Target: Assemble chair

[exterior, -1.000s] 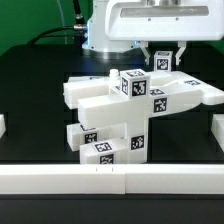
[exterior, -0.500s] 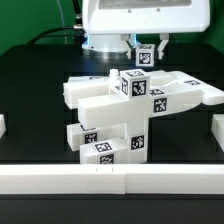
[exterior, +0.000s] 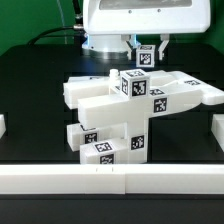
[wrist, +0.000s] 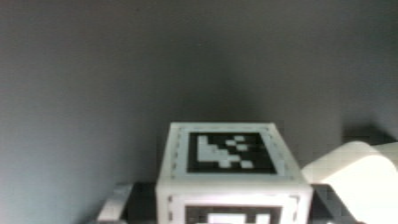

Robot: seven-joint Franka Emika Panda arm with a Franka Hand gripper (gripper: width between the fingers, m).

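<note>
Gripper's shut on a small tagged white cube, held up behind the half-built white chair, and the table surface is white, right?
Not quite: the table is black, not white, as the exterior view shows. The rest holds: the gripper is shut on a small matte white plastic cube with a black-and-white tag, held up behind the partly built blocky white chair.

small cube (exterior: pixel 145 54) above chair (exterior: pixel 125 105), behind its middle

A small white cube (wrist: pixel 226 165) with a black-and-white tag on top is seen close up. A blurry white piece (wrist: pixel 356 172) is seen just beside it.
</note>
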